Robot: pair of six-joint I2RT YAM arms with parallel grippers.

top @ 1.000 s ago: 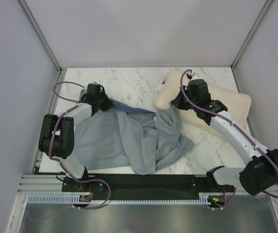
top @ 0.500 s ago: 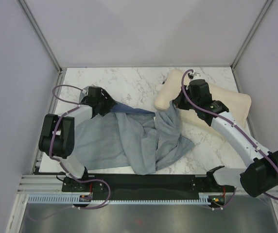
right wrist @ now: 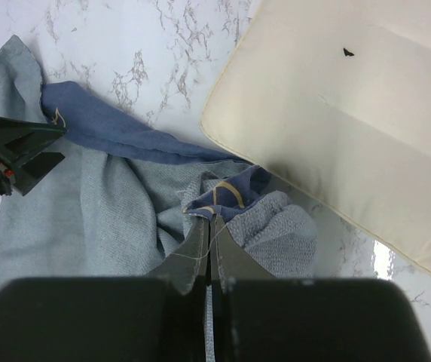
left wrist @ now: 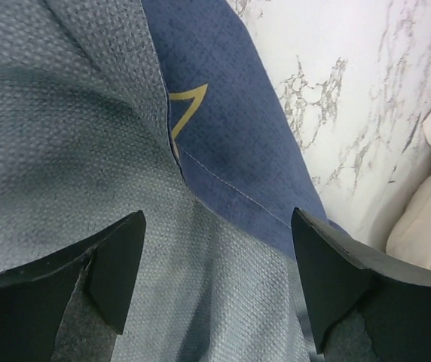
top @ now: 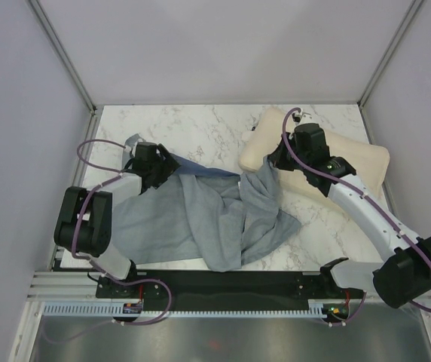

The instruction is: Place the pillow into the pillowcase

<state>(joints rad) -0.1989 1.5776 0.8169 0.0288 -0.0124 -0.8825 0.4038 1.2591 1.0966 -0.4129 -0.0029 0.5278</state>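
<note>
Pillowcase [top: 193, 219], grey-blue fabric: right gripper [right wrist: 211, 241] clamps its fold at eight o'clock of the cream quilted pillow [right wrist: 336, 128]; left gripper [left wrist: 217, 249] gapes above it.

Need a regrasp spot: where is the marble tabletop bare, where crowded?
Bare: far-middle white marble tabletop, between the open left gripper and the cream quilted pillow; also near-right, between the crumpled grey-blue pillowcase and right arm. Crowded: left-centre, under the pillowcase.
</note>
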